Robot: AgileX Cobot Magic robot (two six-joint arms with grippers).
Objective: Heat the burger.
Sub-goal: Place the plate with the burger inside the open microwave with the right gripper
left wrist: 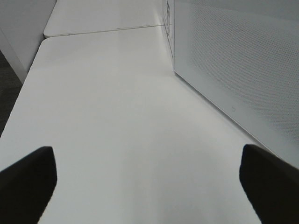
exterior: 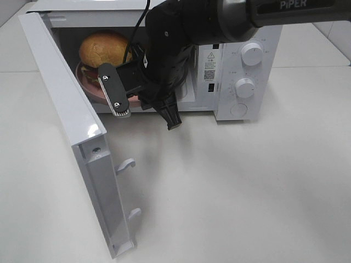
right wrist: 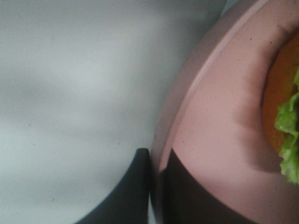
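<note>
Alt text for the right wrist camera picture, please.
Close-up of the right tool shut on the rim of a salmon-pink dish, dark fingers either side. The burger, an orange edge with green lettuce, sits on the dish; beyond is a pale grey surface.

In the high view the black arm [exterior: 186,27] fills the upper centre, covering the right side of the burger [exterior: 101,48], most of the pink dish [exterior: 86,82] and much of the cavity of the microwave [exterior: 263,87]. The warning sticker [exterior: 209,66] just right of centre is too small to read. The right wrist view is blurred (too close), its edge cutting the burger to a sliver. The fingers [left wrist: 28,184] of the left gripper [left wrist: 149,182] are cropped to two dark stubs.
</note>
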